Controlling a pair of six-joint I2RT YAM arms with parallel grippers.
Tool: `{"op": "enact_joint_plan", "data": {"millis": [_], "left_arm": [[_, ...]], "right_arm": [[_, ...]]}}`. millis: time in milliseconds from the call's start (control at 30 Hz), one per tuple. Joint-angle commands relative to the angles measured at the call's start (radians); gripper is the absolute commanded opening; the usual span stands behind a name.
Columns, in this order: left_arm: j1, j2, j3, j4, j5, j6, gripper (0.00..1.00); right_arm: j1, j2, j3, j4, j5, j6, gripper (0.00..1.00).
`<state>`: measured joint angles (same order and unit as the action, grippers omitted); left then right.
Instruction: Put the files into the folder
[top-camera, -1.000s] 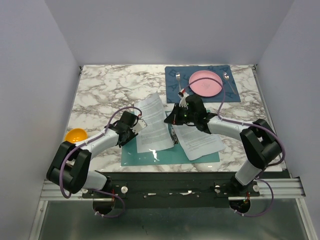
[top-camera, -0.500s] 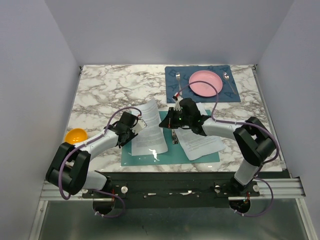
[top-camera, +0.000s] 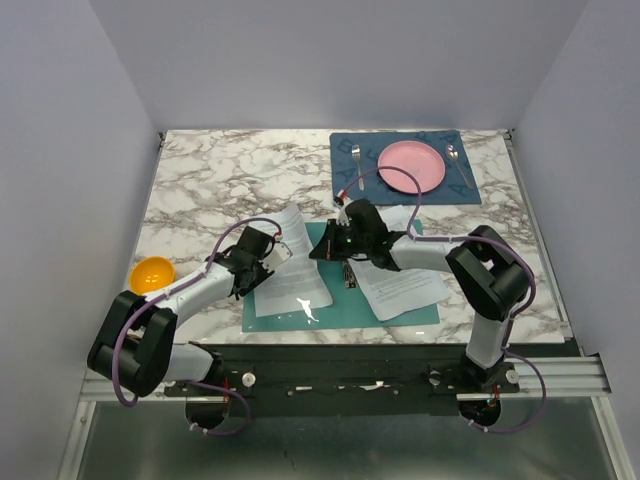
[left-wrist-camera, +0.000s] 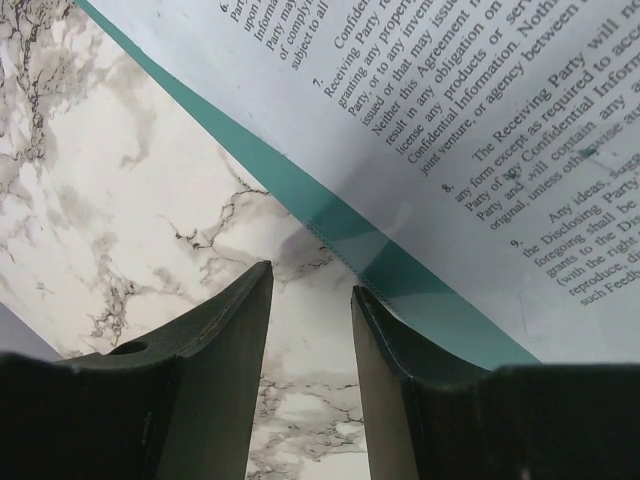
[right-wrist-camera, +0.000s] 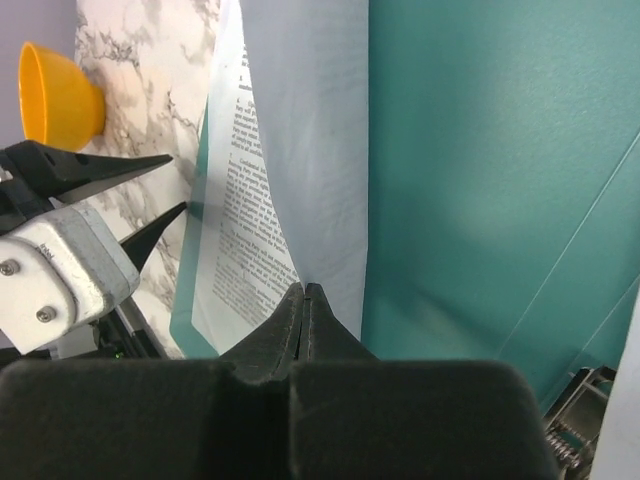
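Nearest my arm bases, the folder (top-camera: 345, 312) lies open and flat at the table's (top-camera: 220, 180) near edge, teal inside facing up. The files are in two lots on it: a curled sheet (top-camera: 298, 268) on its left half, overhanging the far edge onto the marble, and a skewed stack (top-camera: 402, 285) on its right half that spills past the right edge. The left gripper (left-wrist-camera: 310, 278) stands just beside the folder's left edge, jaws apart with only marble between them. The right gripper (right-wrist-camera: 305, 290) is above the middle of the folder, its jaws pressed tight together at the curled sheet's raised edge, which looks pinched between the tips. Off to the left, an orange bowl (top-camera: 152, 272) sits near the table's edge. At the far right, a pink plate (top-camera: 411, 167) rests on a blue placemat (top-camera: 468, 190), with a fork (top-camera: 357, 165) to its left and a spoon (top-camera: 456, 155) to its right. From overhead I cannot read either gripper's jaws; the wrist views settle that. The left wrist view also shows a clear film along the folder's edge under the printed text. The right wrist view shows the sheet's blank underside curling up off the teal and the metal clip (right-wrist-camera: 572, 432) at its lower right.
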<state>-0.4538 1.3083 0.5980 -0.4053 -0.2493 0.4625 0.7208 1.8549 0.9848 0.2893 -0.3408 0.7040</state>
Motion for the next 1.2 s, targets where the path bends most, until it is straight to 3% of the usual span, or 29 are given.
{"op": "enact_joint_plan", "data": {"millis": [0,367,467,533,600,1167], "left_arm": [[-0.005,-0.003,-0.029,-0.059,0.041,-0.013,0.51],[-0.005,-0.006,-0.026,-0.058,0.042,-0.018,0.50],[-0.005,-0.012,-0.027,-0.059,0.038,-0.016,0.50],[-0.005,-0.017,-0.029,-0.061,0.038,-0.015,0.50],[-0.005,-0.020,-0.032,-0.063,0.038,-0.015,0.50],[-0.005,-0.026,-0.035,-0.063,0.027,-0.016,0.49]], "right_arm": [[0.026,-0.066,-0.037,-0.001,0.034,0.025,0.00],[0.040,-0.089,-0.098,-0.018,0.080,0.061,0.00],[0.045,-0.074,-0.080,-0.064,0.092,0.054,0.11],[0.045,-0.077,-0.074,-0.105,0.105,0.038,0.27],[0.045,-0.089,-0.075,-0.146,0.128,0.023,0.32],[0.052,-0.105,-0.023,-0.348,0.157,-0.090,0.29]]}}
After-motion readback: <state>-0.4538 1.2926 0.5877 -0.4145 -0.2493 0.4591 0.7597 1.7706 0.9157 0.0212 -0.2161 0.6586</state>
